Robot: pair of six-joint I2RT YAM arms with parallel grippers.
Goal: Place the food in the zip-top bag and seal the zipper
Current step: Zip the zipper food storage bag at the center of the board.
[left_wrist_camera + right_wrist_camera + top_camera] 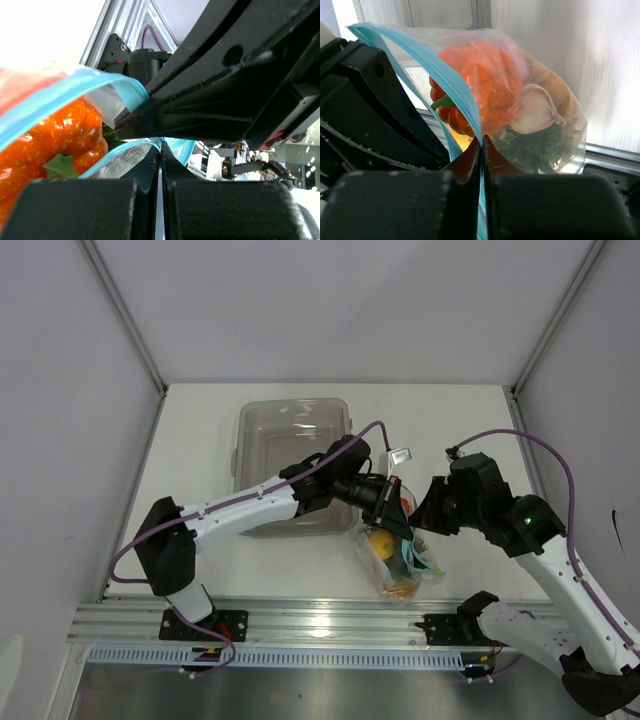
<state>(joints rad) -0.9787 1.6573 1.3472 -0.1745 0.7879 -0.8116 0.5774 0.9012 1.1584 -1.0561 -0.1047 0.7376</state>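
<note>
The zip-top bag (402,568) hangs just above the near table edge, held up between both arms. Through its clear plastic (555,65) show the food: an orange pumpkin (490,85), a white garlic bulb, a green leafy sprig (535,146) and a yellow lemon (381,540). My left gripper (161,146) is shut on the light blue zipper (60,95) at the bag's mouth. Close beside it, my right gripper (482,142) is shut on the same zipper (440,75). Both grippers meet above the bag, left gripper (397,512), right gripper (420,516).
A rigid clear grey tray (290,420) stands behind the left arm at mid-table. An aluminium rail (320,620) runs along the near edge just below the bag. White walls close in the table on three sides.
</note>
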